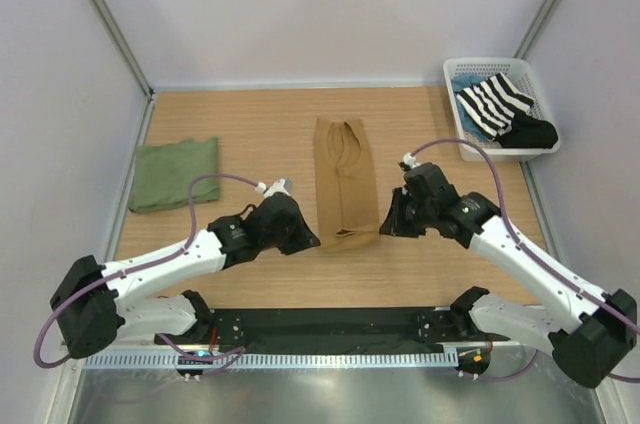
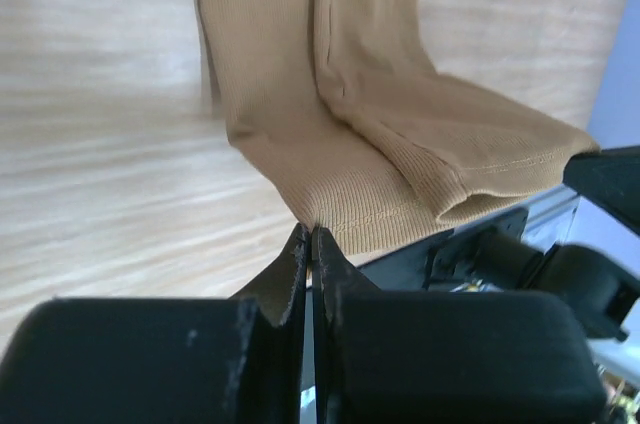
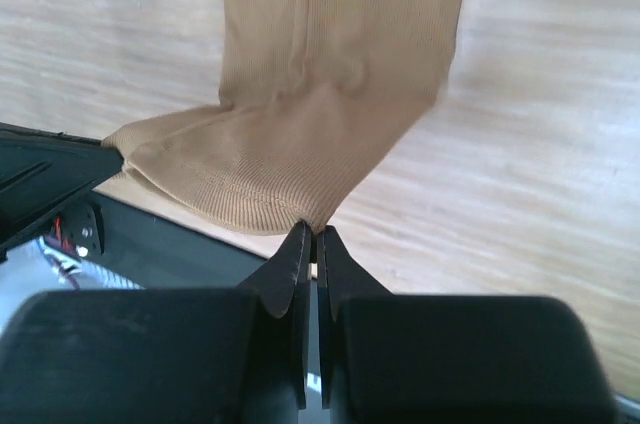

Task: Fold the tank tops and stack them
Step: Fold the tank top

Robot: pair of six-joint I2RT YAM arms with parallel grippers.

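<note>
Left wrist view: left gripper [image 2: 311, 236] is closed tight on the tan tank top [image 2: 350, 94] hem just ahead. Right gripper [image 3: 311, 236] pinches it likewise.

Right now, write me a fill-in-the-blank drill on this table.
The left gripper and right gripper both pinch the ____ of the tan tank top.
The green tank top lies folded at the ____ of the table.
The striped garment sits in the white ____.
Missing: hem; left; basket.
</note>
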